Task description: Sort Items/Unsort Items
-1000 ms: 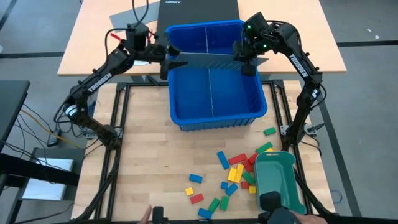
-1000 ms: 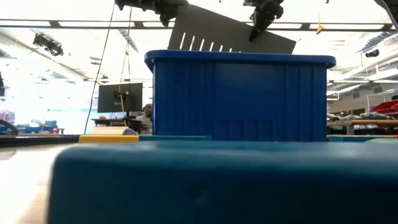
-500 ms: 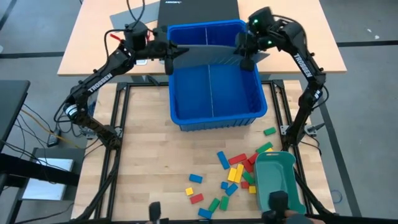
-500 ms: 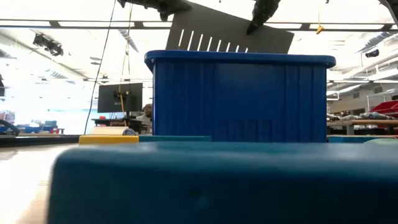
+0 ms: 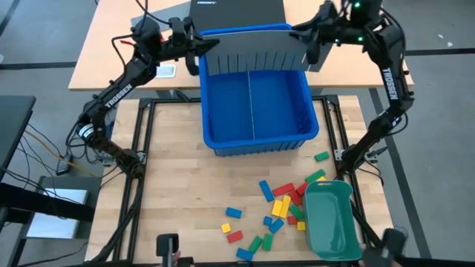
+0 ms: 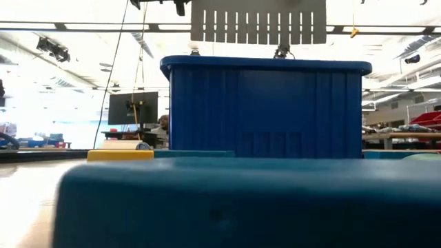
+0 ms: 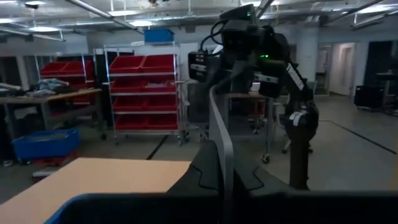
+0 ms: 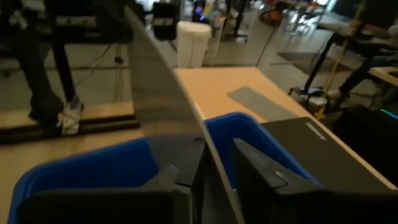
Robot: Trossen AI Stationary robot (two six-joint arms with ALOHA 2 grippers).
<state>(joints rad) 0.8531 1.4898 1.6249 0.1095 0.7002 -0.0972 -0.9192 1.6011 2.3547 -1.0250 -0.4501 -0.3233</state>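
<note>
A flat grey slotted divider sheet (image 5: 252,50) (image 6: 258,21) stands on edge, level, above the far rim of the blue bin (image 5: 260,142). My left gripper (image 5: 199,53) is shut on its left end. My right gripper (image 5: 306,50) is at its right end. In the right wrist view its fingers stand on either side of the sheet (image 8: 161,81), with a gap next to one finger (image 8: 258,168). The items (image 5: 282,204), small red, yellow, green and blue blocks, lie loose on the wooden table near the front right, beside the teal tray (image 5: 330,222). My left gripper pinches the divider's left end (image 7: 222,158) between its two fingers, coming in about level from the table's left. The sheet runs away from the fingers edge-on, upright and clear of the bin. My right gripper: whether its other finger (image 8: 183,158) touches the sheet, I cannot tell.
A thin pale line runs down the middle of the blue bin (image 6: 265,103). A tan table with a black box (image 5: 237,9) stands behind the bin. Black frame rails (image 5: 141,170) edge the wooden top. The bare wood at the near left holds nothing.
Both grippers have risen and drawn toward the far edge with the divider. The sheet, which hung slanted with its right end lower and partly down in the bin, now stands level and upright above the bin's far rim.
</note>
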